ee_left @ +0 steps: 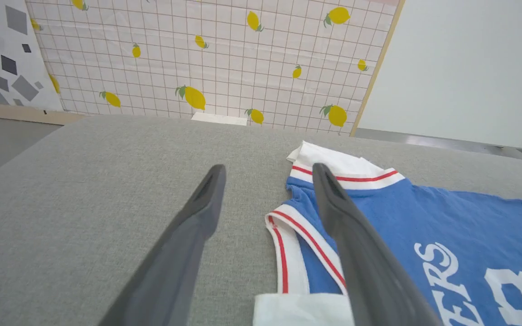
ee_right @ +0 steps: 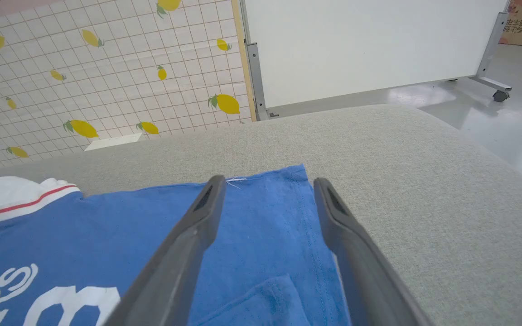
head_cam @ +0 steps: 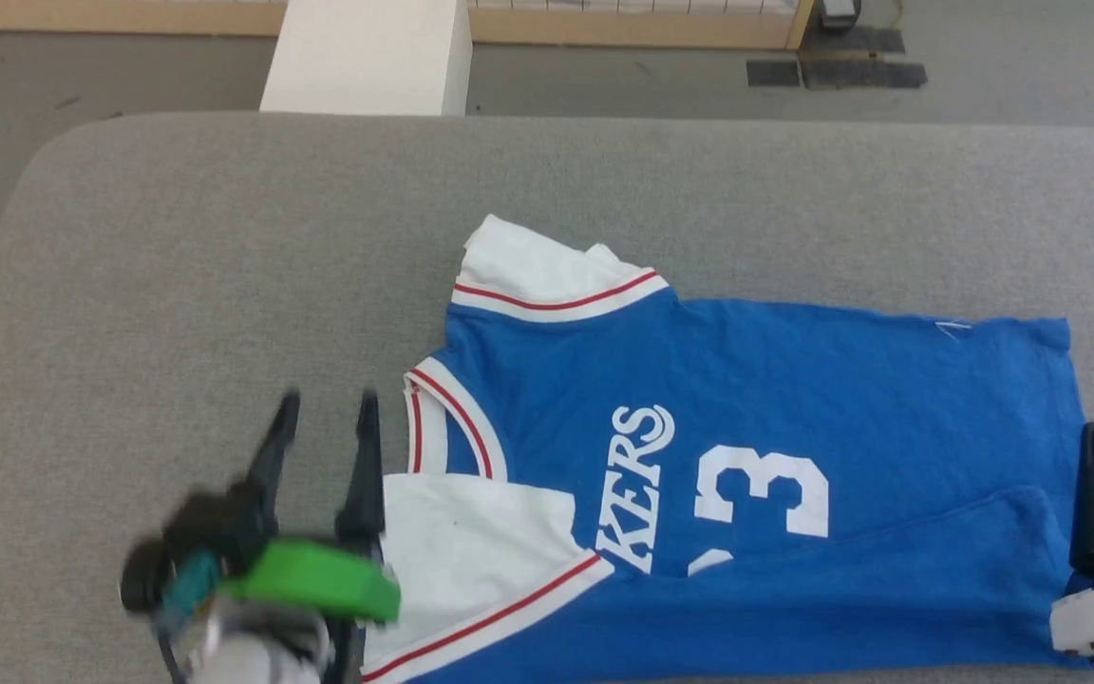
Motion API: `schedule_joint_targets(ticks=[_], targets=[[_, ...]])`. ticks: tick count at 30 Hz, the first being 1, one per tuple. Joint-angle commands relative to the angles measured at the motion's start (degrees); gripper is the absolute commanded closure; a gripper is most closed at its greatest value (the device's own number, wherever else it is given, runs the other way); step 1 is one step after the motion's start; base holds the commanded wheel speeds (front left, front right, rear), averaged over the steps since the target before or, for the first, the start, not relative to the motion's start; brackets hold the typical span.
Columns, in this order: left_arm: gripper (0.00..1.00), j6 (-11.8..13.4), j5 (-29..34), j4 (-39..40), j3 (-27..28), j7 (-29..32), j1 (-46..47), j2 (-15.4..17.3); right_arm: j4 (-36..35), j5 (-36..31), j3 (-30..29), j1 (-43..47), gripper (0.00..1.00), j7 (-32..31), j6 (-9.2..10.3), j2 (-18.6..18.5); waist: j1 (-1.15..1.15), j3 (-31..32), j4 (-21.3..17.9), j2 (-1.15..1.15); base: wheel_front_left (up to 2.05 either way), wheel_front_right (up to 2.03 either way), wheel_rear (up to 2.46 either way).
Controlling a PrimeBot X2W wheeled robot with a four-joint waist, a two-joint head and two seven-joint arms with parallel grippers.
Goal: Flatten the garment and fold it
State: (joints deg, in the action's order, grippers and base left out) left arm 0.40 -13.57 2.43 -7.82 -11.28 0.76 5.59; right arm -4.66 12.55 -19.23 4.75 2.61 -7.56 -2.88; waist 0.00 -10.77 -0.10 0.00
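My left gripper spread empty beside the garment at its collar, my right gripper spread over its hem

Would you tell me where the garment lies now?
Head view: the garment lies right of centre on the grey surface, between the left pincer and right pincer.

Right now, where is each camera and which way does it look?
Head: on the robot's head, looking down at the shirt on the grey table; both jaws show.
Left wrist: on the left arm, looking along its open jaws at the collar and lemon wall.
Right wrist: on the right arm, looking along its open jaws at the hem.
Both wrist views share the shirt and lemon wall.
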Motion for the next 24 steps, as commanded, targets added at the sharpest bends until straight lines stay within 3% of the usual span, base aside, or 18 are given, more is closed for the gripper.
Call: schedule_joint_targets(ticks=[1,5,10,17,24], targets=[[0.00,-1.04,-0.97,0.28,0.13,1.66,3.39,1.00,-0.44,0.00,-0.23,-1.02,0.00,0.35,0.08,0.00,0.00,-1.55,-0.04,0.00,0.00,0.00,0.00],[0.00,-4.51,-3.13,0.38,-1.41,12.21,13.51,3.75,-0.82,0.45,-0.47,-2.36,0.00,0.44,0.08,0.00,0.00,-5.25,-0.01,0.00,0.00,0.00,0.00],[0.00,-5.97,-8.62,-0.91,-2.19,25.60,27.35,4.09,-1.57,0.76,0.15,-4.58,0.00,0.44,0.08,0.00,0.00,-10.63,-0.41,0.00,0.00,0.00,0.00],[0.00,-6.20,-11.53,-8.63,-4.65,43.57,45.36,4.65,-1.58,0.66,1.57,-8.61,0.00,0.95,0.08,0.01,0.00,-17.28,-1.66,0.00,0.00,0.00,0.00],[0.00,-4.59,-13.17,-15.63,-6.60,57.30,53.02,4.52,-0.07,1.26,3.07,-11.12,0.00,1.85,0.08,0.01,0.00,-21.09,-4.05,0.00,0.00,0.00,0.00]])
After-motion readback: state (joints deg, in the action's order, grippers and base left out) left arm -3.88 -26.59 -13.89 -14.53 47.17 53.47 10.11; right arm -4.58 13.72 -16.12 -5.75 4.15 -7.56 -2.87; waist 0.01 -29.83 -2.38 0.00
